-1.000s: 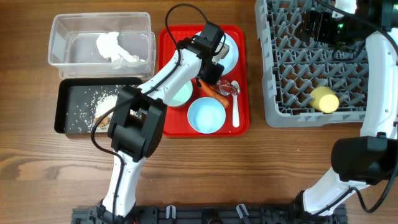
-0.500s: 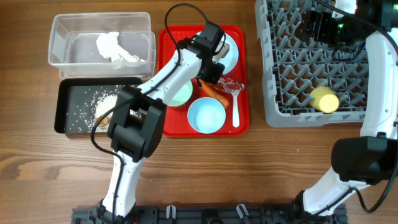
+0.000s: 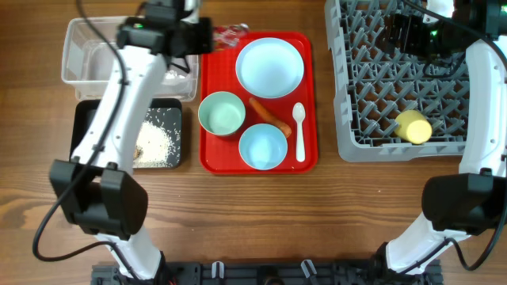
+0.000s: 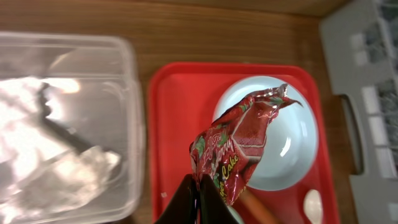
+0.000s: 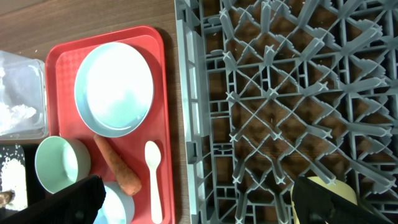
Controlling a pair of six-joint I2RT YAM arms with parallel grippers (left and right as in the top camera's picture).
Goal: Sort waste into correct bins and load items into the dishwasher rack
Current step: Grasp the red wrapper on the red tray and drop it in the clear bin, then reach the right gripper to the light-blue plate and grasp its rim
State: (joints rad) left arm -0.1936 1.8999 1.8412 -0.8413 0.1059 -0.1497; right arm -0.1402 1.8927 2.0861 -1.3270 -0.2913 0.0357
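My left gripper [image 3: 207,36] [image 4: 198,198] is shut on the red-and-clear wrapper [image 3: 230,32] [image 4: 241,144] and holds it up over the gap between the clear tub [image 3: 79,49] and the red tray's far left corner. The tub holds the white tissue [image 3: 142,62]. The black tray [image 3: 87,131] holds rice [image 3: 161,142]. On the red tray are the plate [image 3: 269,66], green bowl [image 3: 221,113], blue bowl [image 3: 263,147], carrot [image 3: 270,116] and spoon [image 3: 299,131]. My right gripper [image 3: 398,32] [image 5: 198,198] is open above the grey rack [image 3: 372,95], where the yellow cup [image 3: 413,127] lies.
The red tray [image 3: 310,95] sits between the two bins and the rack. My left arm stretches over the black tray and the tub. The wooden table [image 3: 317,222] runs along the front.
My left gripper has lifted the wrapper off the red tray and carried it back and left to the tub's right edge. The right arm has not moved.
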